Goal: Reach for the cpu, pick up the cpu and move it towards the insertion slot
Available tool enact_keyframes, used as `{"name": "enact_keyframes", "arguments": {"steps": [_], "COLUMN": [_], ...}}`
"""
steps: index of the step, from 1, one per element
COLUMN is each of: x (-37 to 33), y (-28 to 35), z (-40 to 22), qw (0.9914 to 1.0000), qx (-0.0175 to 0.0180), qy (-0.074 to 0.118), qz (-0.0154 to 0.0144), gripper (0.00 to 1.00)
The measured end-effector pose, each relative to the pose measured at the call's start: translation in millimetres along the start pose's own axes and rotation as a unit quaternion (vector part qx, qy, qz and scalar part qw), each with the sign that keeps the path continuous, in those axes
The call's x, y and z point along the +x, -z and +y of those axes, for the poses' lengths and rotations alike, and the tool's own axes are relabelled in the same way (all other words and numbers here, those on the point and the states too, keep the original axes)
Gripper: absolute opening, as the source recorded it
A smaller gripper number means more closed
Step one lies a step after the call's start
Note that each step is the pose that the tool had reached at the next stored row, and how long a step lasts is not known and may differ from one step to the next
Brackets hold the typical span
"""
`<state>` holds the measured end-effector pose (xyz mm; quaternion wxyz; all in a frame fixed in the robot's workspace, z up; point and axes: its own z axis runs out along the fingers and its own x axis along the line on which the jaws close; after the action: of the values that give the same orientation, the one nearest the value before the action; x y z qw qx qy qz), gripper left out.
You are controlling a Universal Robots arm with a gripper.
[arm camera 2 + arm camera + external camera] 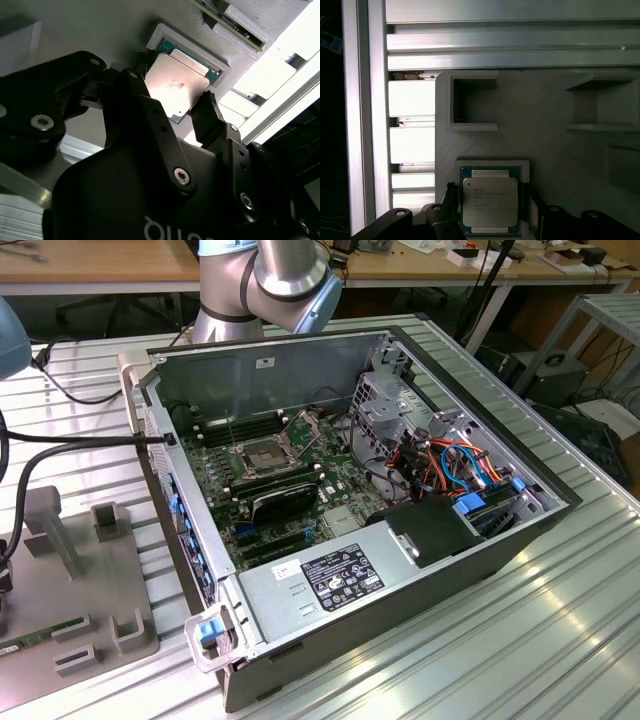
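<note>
The black jaws stand parted, one on each side of the thin, square, silvery-beige cpu (490,202), which lies flat between them in a recess of the pale grey moulded holder (545,100) on the ribbed aluminium bench (415,140) — the reach looks all but done, the grasp not yet made. The square, silver-framed insertion slot (262,455) sits well apart from the jaws; the next move, I judge, calls for an even squeeze on opposite edges.

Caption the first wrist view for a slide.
Gripper straddling the cpu seated in its grey holder.
</note>
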<state>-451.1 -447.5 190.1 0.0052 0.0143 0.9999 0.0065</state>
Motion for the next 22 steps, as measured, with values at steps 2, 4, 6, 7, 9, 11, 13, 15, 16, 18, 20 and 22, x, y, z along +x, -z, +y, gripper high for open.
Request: {"name": "enact_keyframes", "arguments": {"steps": [2,4,6,7,9,11,13,15,16,18,20,22], "x": [0.0,0.0,-0.2,-0.4,-0.7,-0.7,-0.7,-0.8,-0.8,-0.8,-0.8,-0.7], "y": [0.0,-0.1,-0.2,-0.1,1.2,4.7,7.6,9.3,9.3,9.4,9.6,11.7], "z": [0.0,0.0,0.1,0.1,0.1,0.1,0.1,0.2,0.2,0.2,0.2,0.2], "qw": [1.00000,1.00000,1.00000,1.00000,1.00000,1.00000,1.00000,1.00000,1.00000,1.00000,1.00000,1.00000], "qx": [0.0000,0.0000,-0.0001,-0.0001,-0.0001,0.0000,0.0000,-0.0001,-0.0001,-0.0001,0.0000,0.0001], "qy": [0.000,0.000,0.000,0.000,0.000,0.000,0.000,0.000,0.000,0.000,0.000,0.000], "qz": [0.0000,0.0000,-0.0001,0.0000,-0.0001,0.0000,0.0000,-0.0001,-0.0001,-0.0001,0.0000,0.0002], "gripper": [0.55,0.55,0.55,0.55,0.55,0.55,0.55,0.55,0.55,0.55,0.55,0.55]}}
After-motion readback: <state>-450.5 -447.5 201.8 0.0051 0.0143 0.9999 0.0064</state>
